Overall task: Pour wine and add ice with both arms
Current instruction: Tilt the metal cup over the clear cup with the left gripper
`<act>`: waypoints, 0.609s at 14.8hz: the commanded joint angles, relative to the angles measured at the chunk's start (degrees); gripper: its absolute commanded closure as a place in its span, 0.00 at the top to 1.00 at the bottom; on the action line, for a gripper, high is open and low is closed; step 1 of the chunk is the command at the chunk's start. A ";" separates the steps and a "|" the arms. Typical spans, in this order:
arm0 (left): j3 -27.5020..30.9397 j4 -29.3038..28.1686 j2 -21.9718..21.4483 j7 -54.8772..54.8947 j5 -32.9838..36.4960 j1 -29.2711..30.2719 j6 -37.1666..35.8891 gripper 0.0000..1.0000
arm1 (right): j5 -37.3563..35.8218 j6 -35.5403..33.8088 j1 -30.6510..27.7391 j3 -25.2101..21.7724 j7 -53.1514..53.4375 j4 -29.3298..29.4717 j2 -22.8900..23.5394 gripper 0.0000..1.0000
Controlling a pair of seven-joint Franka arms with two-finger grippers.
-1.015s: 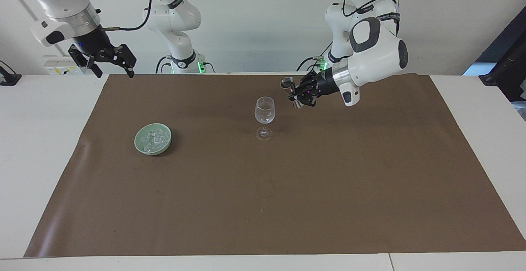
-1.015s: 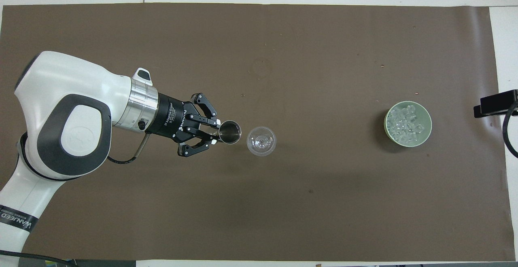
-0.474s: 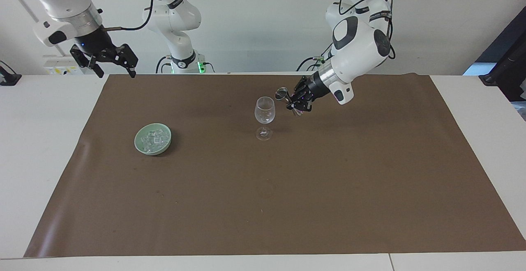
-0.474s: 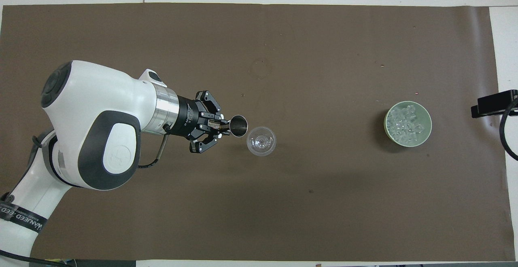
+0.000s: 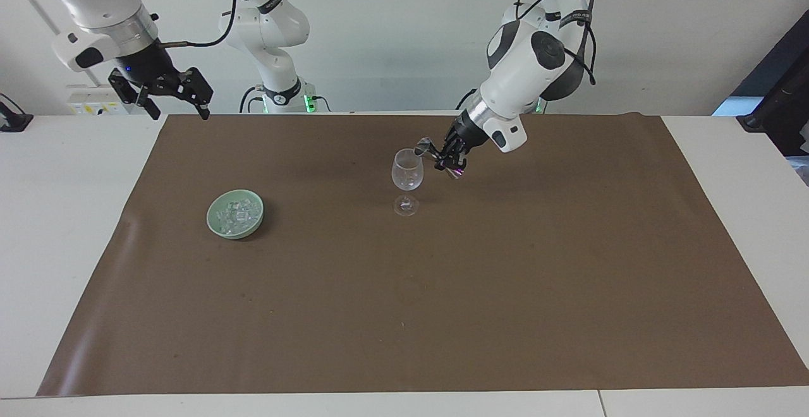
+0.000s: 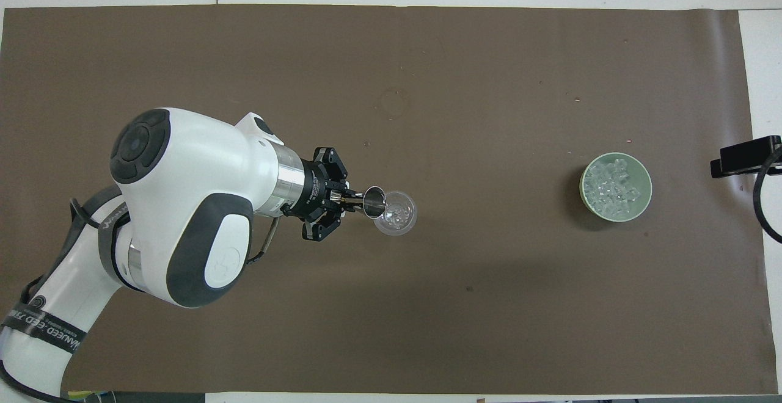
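A small metal cup [image 5: 422, 146] is clenched in the left tool [image 5: 440, 153] and is tipped with its mouth at the rim of the wine glass [image 5: 406, 170], so that whatever it holds can run into the bowl of the glass; in the overhead view the cup [image 6: 373, 201] is seen overlapping the rim of the glass [image 6: 395, 212] on the side toward the left arm's end of the bench. The pouring step is judged to be in hand. Whether liquid is flowing cannot be told. The glass is stood upright near the middle of the brown mat [image 5: 442, 290], within easy reach of both arms, which suits a job shared between them.

The ice [image 5: 236, 213] is heaped in a green bowl [image 5: 215, 225] toward the right arm's end of the bench, well apart from the glass and about level with it; there it is kept clear of the pouring and close to the arm likely meant to fetch it. The right tool [image 5: 174, 96] is held released and empty, raised over the bench edge at its own end, and that arm is kept waiting.

Counted: two arms, two tools, one metal cup, one wine glass, one bowl, one mat. The cubes are too many and too heaped to be counted.
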 commanded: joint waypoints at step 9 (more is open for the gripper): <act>-0.33 1.17 0.01 -10.55 18.75 -5.21 1.51 0.00 | 0.59 0.42 -0.01 0.62 -0.26 -1.26 -0.88 1.00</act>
